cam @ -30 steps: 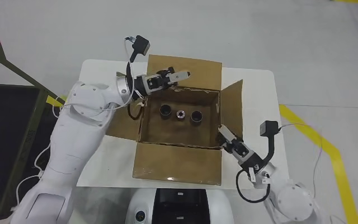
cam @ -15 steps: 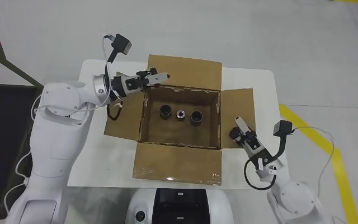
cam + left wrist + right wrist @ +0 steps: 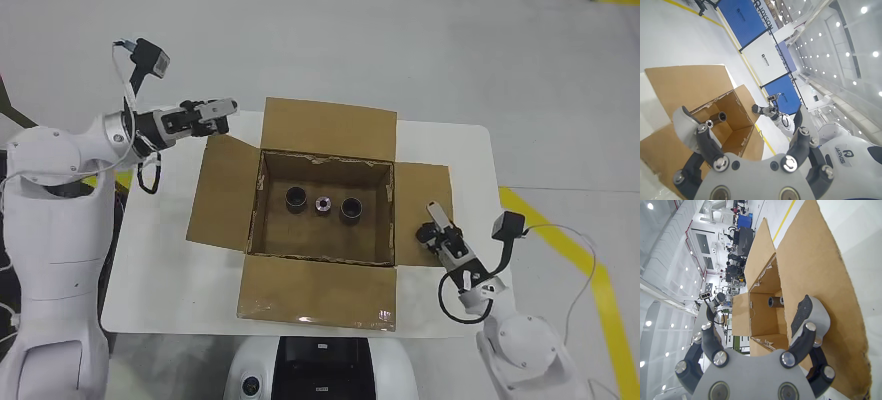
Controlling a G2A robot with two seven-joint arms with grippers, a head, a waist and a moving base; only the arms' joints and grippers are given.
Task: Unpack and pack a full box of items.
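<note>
An open cardboard box (image 3: 300,286) sits mid-table with all flaps folded out. On its floor stand two dark metal cylinders with a smaller silver one between them in a row (image 3: 322,204), partly seen in the left wrist view (image 3: 717,118) and the right wrist view (image 3: 774,301). My left gripper (image 3: 226,108) is open and empty above the table's far left corner, beyond the box's left flap (image 3: 222,196). My right gripper (image 3: 431,222) is open and empty, with one finger (image 3: 806,315) low over the right flap (image 3: 418,212).
The white table (image 3: 468,170) carries the box, with bare strips at its left and right sides. A dark cart (image 3: 35,230) stands left of the table. Yellow floor tape (image 3: 570,250) runs at the right.
My left gripper drew back leftward from the box's far left corner, and the left flap now lies flat. My right gripper moved out to the right, and the right flap dropped flat.
</note>
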